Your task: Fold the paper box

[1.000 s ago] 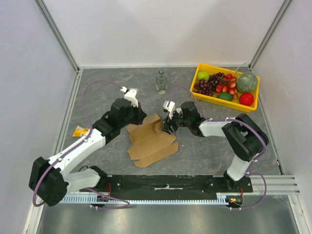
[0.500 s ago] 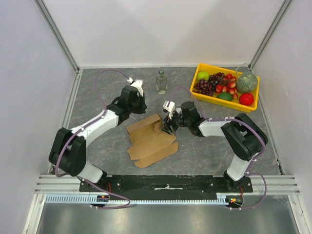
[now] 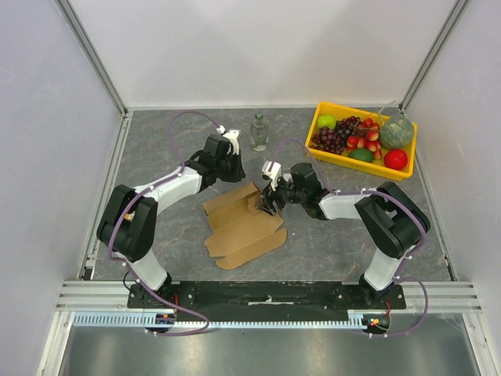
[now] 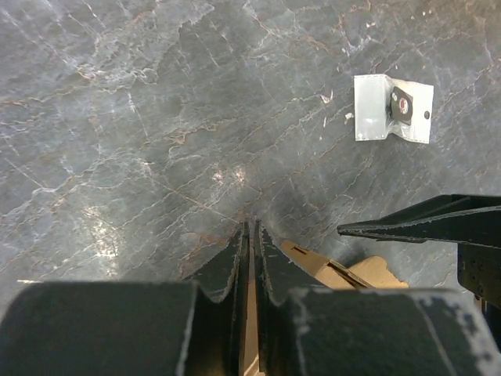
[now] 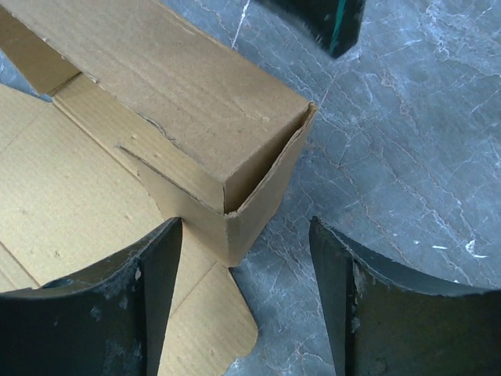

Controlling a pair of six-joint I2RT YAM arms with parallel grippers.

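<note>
Top external: fixed, high behind both bases, looking down on the whole table (image 3: 156, 149). Left wrist: aimed down past left gripper (image 4: 250, 229), near the surface, paper box (image 4: 337, 274) beside its tips. Right wrist: very close, box corner inside right gripper (image 5: 244, 227). All share the box.

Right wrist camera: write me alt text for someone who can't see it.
The right gripper, open, straddles a folded-up corner of the brown paper box, whose flat panels spread to the left. Grey marbled table fills the right side, and a dark object pokes in at the top edge.
</note>
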